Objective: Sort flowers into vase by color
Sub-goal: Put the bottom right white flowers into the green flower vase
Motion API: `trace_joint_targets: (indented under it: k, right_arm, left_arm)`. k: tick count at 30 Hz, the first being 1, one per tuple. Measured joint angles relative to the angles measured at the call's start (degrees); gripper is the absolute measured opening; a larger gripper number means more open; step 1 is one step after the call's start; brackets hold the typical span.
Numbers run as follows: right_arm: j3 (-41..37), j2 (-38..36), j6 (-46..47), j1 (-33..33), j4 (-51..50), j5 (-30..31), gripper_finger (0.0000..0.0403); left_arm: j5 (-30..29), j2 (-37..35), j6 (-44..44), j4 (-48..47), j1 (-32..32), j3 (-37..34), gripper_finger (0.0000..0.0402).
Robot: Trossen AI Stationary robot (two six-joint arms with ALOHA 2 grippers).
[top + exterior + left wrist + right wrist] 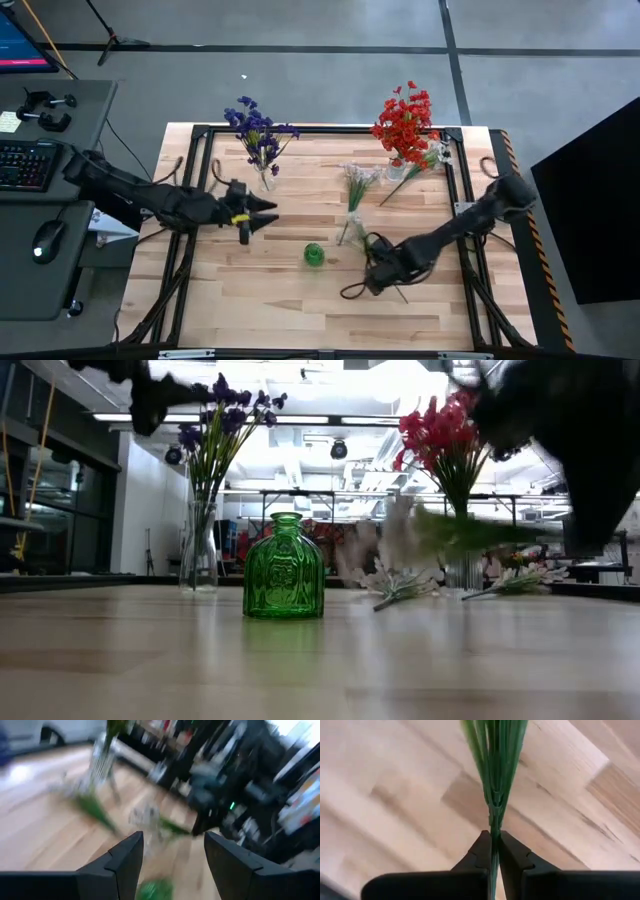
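Note:
My right gripper (376, 274) points down at the table's near right and is shut on the green stem of a white flower (351, 231). The low view shows that flower as a blur (405, 532) above the table. Two more white flowers (358, 180) (418, 166) lie flat on the wood. A small green vase (314, 254) stands empty at the middle. Purple flowers (258, 128) and red flowers (404, 122) stand in clear vases at the back. My left gripper (264, 213) hovers open left of the green vase, holding nothing. My right gripper pinches the white flower's green stem (493, 831) between its two fingertips (481, 845), coming from above and pointing down. Past the fingers the stem fans out into several thin stalks (495, 750). The flower reaches out sideways from the hold, off the table.
A black frame (330, 129) runs around the wooden table top. A desk with a keyboard (25, 165) and a mouse (47, 240) stands to the left. Bare wood lies along the near edge (300, 315).

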Motion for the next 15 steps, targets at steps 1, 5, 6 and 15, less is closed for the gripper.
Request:
trace_joint_targets:
  k: [1,5,6,15]
  right_arm:
    - [0.1,-1.6,0.0,0.7,-0.5,0.1,0.0003]
    - [0.1,-7.6,-0.2,3.6,-1.9,2.9,0.0003]
    - [0.1,-8.9,-1.4,4.5,-1.0,5.5,0.0002]
    - [-2.0,-12.5,-18.8,6.2,24.4,35.2,0.0001]
  left_arm:
    - [0.0,-0.8,0.7,1.4,0.4,0.0,0.0197]
    - [0.0,-3.8,3.5,5.2,1.8,0.1,0.0197]
    - [0.0,-4.5,3.6,5.8,2.2,0.0,0.0197]
    - [0.0,-6.1,5.7,23.6,3.6,0.0,0.0197]
